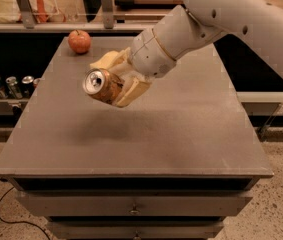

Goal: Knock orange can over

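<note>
The orange can (101, 85) is shiny orange-copper with a silver pull-tab top. It is tilted on its side, top facing the camera, held in the air above the left half of the grey table (181, 134). My gripper (115, 79) is shut on it, with one pale yellow finger (108, 60) behind the can and one (132, 92) below and to its right. The white arm comes in from the upper right.
A red apple (79, 40) sits at the table's far left corner. Several small silver cans (8, 85) stand on a lower shelf to the left. Drawers (133, 206) are under the table front. A shelf runs along the back.
</note>
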{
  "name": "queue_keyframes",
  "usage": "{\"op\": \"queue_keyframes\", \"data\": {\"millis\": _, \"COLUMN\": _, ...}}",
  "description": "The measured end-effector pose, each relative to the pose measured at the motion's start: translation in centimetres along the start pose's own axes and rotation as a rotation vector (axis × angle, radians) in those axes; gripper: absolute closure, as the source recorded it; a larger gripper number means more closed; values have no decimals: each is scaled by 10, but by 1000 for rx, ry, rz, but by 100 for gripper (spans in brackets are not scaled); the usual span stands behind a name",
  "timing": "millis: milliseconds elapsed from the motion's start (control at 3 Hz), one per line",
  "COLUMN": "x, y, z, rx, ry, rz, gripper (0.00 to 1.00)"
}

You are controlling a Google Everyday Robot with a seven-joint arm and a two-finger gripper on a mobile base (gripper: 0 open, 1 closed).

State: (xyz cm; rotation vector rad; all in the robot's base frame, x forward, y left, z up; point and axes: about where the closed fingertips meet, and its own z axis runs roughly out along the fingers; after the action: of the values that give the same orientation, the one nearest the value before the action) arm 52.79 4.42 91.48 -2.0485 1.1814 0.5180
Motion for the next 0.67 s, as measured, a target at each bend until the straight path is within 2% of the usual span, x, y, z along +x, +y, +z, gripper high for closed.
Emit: {"op": "queue_keyframes", "data": {"millis": 667, "x": 11, "y": 8, "z": -10, "rx": -59, "ry": 160, "rz": -89, "gripper": 100}}
